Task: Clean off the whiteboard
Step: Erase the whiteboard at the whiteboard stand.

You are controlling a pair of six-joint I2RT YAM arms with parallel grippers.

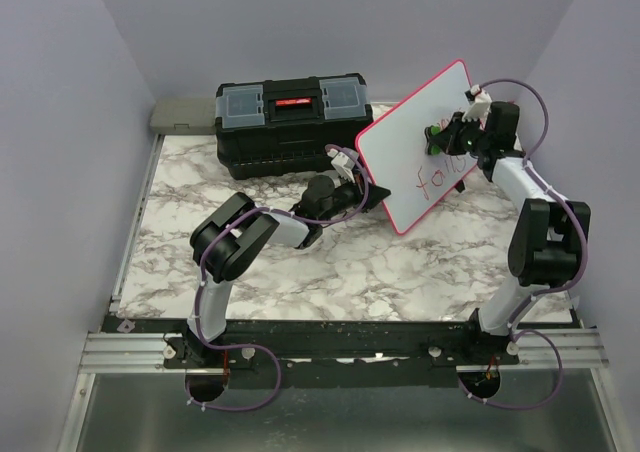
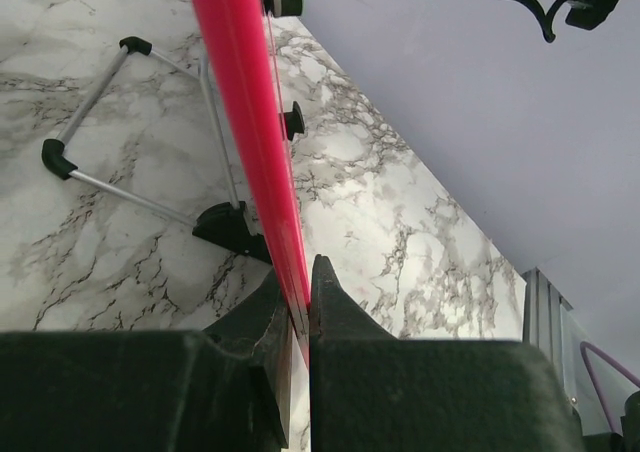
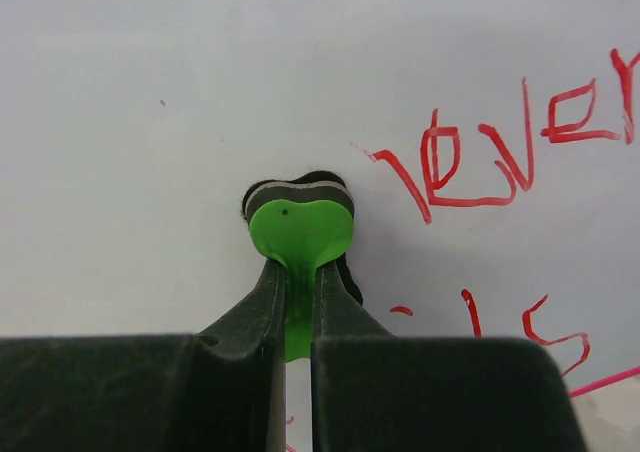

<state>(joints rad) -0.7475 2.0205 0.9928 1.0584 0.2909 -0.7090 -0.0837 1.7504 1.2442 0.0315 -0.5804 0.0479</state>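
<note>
The whiteboard [image 1: 420, 142] stands tilted up off the marble table, its white face with a pink-red rim turned to the right arm. Red handwriting [image 1: 440, 180] covers its lower right part. My left gripper [image 1: 372, 194] is shut on the lower left rim; in the left wrist view the pink rim [image 2: 245, 122] runs edge-on into the jaws of that gripper [image 2: 303, 294]. My right gripper [image 1: 445, 134] is shut on a green eraser [image 3: 300, 230] with a black felt pad, pressed against the board's face [image 3: 150, 122] just left of the red writing [image 3: 470, 162].
A black toolbox [image 1: 290, 122] with a red latch sits at the back of the table, close to the left of the board. A grey block [image 1: 180, 115] lies at the back left corner. The board's folding wire stand [image 2: 120, 142] with black feet hangs behind it.
</note>
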